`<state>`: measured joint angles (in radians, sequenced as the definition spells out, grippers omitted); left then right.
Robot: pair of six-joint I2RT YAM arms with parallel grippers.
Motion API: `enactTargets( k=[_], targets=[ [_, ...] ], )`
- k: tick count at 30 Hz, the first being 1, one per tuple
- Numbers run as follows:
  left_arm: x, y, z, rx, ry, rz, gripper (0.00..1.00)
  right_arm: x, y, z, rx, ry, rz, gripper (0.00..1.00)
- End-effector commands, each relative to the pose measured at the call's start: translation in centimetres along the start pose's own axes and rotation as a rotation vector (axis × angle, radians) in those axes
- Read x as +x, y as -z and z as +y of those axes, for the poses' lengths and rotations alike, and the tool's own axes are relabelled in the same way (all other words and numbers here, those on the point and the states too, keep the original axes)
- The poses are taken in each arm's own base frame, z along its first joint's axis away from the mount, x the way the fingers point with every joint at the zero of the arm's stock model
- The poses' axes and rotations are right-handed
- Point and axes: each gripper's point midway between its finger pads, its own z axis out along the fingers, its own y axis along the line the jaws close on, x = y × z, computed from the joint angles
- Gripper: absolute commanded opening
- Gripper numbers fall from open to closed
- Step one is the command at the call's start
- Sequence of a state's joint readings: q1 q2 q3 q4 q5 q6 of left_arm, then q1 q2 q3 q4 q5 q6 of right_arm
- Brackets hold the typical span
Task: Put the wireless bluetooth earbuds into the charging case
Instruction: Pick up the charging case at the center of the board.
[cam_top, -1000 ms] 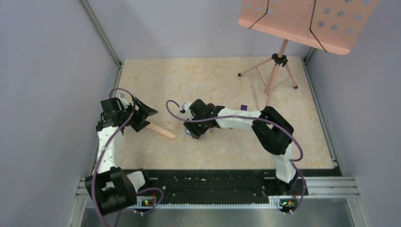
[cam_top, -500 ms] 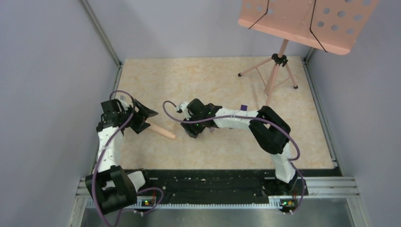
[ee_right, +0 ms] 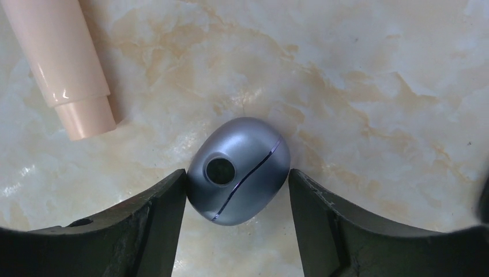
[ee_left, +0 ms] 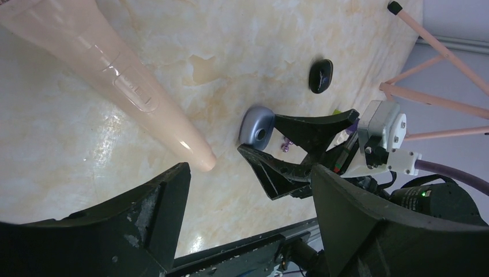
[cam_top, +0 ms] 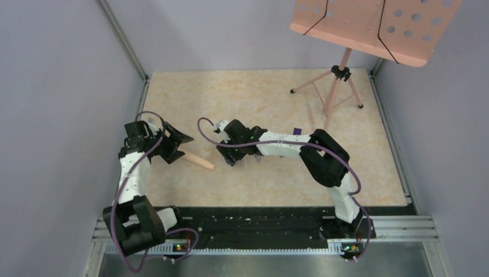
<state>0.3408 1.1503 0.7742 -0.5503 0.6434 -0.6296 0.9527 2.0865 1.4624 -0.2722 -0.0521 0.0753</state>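
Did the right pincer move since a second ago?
Yes. In the top view the right pincer slid a little to the left, closer to the tip of the pink tube, which stayed where it was.

A peach plastic tube point(cam_top: 199, 160) lies just left of the grey egg-shaped case point(ee_right: 237, 171), crowding that side. The pink music stand's tripod legs point(cam_top: 332, 95) bar the far right. The far-left marbled tabletop point(cam_top: 190, 92) lies open.

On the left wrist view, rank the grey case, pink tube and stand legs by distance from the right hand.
1. grey case: between the fingers of the right hand.
2. pink tube: to the left, with its tip close by.
3. stand legs: far right, well beyond the hand.
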Motion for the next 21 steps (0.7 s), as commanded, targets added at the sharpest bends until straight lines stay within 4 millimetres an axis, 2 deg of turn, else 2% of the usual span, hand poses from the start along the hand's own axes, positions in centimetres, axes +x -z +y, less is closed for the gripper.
enactTargets(
  k=[1,4,9,12,16,18,21],
  targets=[
    [-0.1,0.0,-0.4,0.022,0.004,0.006,0.81,1.8,-0.7,-1.3,0.109,-0.06,0.056,0.62],
    [-0.1,0.0,-0.4,0.023,0.009,0.013,0.81,2.1,-0.4,-2.2,0.156,-0.044,0.063,0.61],
    [0.0,-0.2,-0.3,0.023,0.019,0.023,0.81,2.1,0.2,-2.4,0.164,-0.028,0.059,0.57],
    [-0.1,-0.3,-0.3,0.026,0.02,0.025,0.81,2.0,0.2,-2.3,0.151,-0.004,0.054,0.46],
    [0.1,-0.5,-0.3,0.031,0.02,0.034,0.81,1.5,-0.2,-1.9,0.107,0.062,0.033,0.37],
    [0.3,-0.6,-0.3,0.035,0.02,0.038,0.81,1.2,-0.3,-1.8,0.089,0.106,0.017,0.26],
    [0.8,-0.9,-0.6,0.054,-0.002,0.058,0.81,0.2,0.4,-1.7,0.067,0.175,-0.013,0.22]
  ],
)
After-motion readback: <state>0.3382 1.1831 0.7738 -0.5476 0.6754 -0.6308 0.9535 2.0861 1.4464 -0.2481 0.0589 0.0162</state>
